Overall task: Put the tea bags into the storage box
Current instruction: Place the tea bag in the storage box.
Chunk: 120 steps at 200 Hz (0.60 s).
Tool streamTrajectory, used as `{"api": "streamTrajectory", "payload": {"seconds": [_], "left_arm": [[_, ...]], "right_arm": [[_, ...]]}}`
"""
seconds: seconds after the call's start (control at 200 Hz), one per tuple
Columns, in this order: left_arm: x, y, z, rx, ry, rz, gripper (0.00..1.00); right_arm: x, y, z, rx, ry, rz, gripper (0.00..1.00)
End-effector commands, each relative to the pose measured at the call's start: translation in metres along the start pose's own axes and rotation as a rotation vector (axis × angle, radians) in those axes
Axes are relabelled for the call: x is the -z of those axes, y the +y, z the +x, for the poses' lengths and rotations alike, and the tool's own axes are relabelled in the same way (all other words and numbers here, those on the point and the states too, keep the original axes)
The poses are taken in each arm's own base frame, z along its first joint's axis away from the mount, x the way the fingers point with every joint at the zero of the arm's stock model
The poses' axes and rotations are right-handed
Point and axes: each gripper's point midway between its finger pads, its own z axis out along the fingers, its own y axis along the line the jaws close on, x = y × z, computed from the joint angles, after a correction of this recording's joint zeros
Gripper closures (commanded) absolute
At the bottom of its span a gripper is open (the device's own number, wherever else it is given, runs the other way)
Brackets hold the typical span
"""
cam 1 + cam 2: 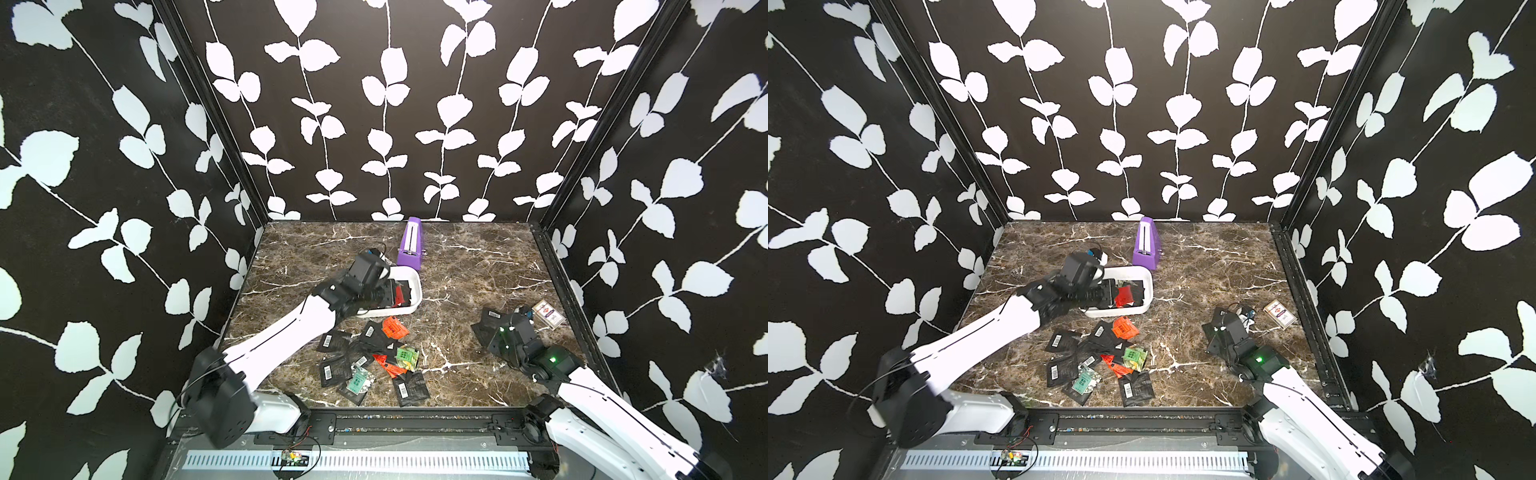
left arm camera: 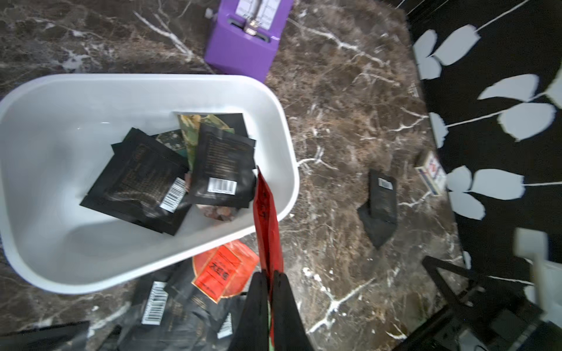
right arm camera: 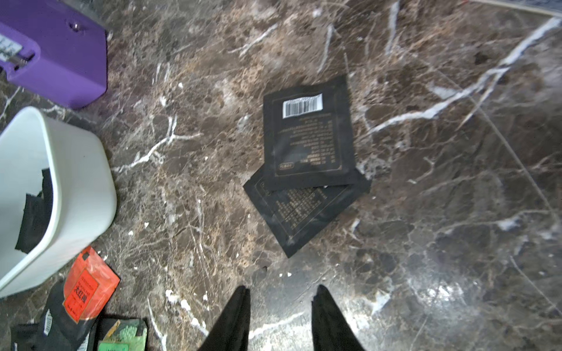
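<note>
Bimanual robot cell w/ marble tabletop point(image 1: 478, 270), shown from above & from both wrist cams. Task approx. a third done, at a guess. Inside white storage box point(image 1: 399, 311), mid-table: roughly half a dozen tea bags point(image 2: 143, 179) lying overlapped, mostly black w/ barcode labels, one green-tan underneath. Left claw point(image 2: 269, 278) clenched on a red tea bag point(image 2: 267, 212), held edge-on w/ its free end over the box interior near a corner; not yet let go. Left to do: a loose heap point(image 1: 365, 357) of about a dozen sachets on the table just in front of the box. Mostly black, w/ green, red & orange mixed in, several overlapping; nearest the box wall, an orange sachet point(image 1: 394, 327). Also two black tea bags point(image 3: 307, 136) well apart from the heap, over on the right side, one partly on top of the other. Right claw point(image 3: 279, 293) released, jaws apart & empty, poised near that pair. Not part of the job: long purple box point(image 1: 409, 245) just behind the storage box, & a clear-wrapped card pack point(image 1: 548, 316) near the right wall. Probable next step: drop of the red one, then pick-ups from heap & pair; overlaps prob. awkward to separate.
</note>
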Motion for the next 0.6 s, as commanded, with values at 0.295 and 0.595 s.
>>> {"api": "streamTrajectory", "payload": {"seconds": [0.295, 0.595], "left_arm": [[-0.039, 0.03, -0.036, 0.022, 0.026, -0.009, 1.0], [-0.029, 0.061, -0.04, -0.057, 0.027, -0.178, 0.54]], "right_arm": [[-0.018, -0.021, -0.003, -0.102, 0.05, 0.013, 0.59], [-0.028, -0.025, -0.02, -0.123, 0.075, 0.038, 0.51]]}}
